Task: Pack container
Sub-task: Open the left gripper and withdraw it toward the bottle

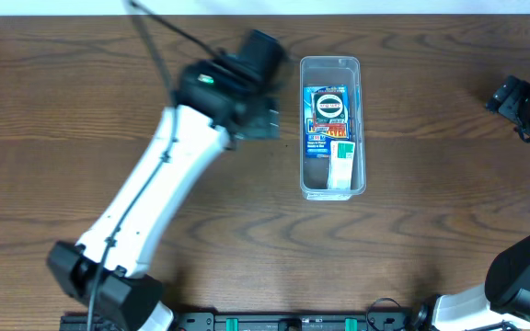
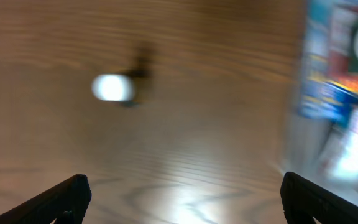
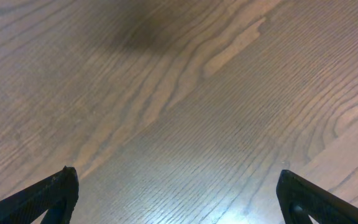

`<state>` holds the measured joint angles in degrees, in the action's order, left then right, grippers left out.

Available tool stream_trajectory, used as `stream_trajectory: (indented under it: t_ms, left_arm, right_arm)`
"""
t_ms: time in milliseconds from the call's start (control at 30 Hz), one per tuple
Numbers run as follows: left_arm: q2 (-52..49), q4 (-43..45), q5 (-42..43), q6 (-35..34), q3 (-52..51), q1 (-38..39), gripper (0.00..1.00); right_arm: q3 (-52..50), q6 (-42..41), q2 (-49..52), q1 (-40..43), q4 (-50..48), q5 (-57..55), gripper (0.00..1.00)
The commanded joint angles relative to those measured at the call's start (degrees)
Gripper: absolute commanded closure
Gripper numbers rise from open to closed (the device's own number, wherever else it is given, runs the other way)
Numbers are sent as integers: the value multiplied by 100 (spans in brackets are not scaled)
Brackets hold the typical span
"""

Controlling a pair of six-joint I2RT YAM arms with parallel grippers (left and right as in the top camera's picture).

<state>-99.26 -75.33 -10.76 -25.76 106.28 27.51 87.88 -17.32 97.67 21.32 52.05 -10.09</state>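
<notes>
The clear plastic container (image 1: 331, 127) stands on the table right of centre, its long side running front to back. Inside lie a blue packet with a round black-and-white label (image 1: 328, 118) and a small white and green box (image 1: 341, 165) at its front end. My left gripper (image 1: 267, 118) is open and empty just left of the container; its blurred wrist view shows a small, partly white object on the wood beyond the fingers (image 2: 182, 199) and the container's contents (image 2: 344, 74) at the right edge. My right gripper (image 1: 521, 99) is open and empty at the far right, over bare wood (image 3: 178, 199).
The brown wooden table (image 1: 81, 83) lies all around the container. The left arm (image 1: 155, 202) stretches diagonally from the front left. The right arm's base (image 1: 523, 276) stands at the front right corner.
</notes>
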Motion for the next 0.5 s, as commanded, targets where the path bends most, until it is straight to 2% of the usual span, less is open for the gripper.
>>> stream_trajectory:
  t_ms: [0,100,233,333,467]
  left_arm:
    - [-15,-68,-33,557,83,-632,2]
    - [-109,-31,474,984,83,-1169,2]
    - [-262,-24,629,1196,83,-1731,2]
    - [-439,20,1126,1729,83,-2011,2]
    - [-715,92,1252,1867,83,-2144,2]
  right_arm:
    - [-26,66,48,37,4,-42,1]
    - [-26,66,48,37,4,-42,1]
    - [-26,66,48,37,4,-42,1]
    - [-26,66,48,37,4,-39,1]
    - [-26,66,48,37,4,-42,1]
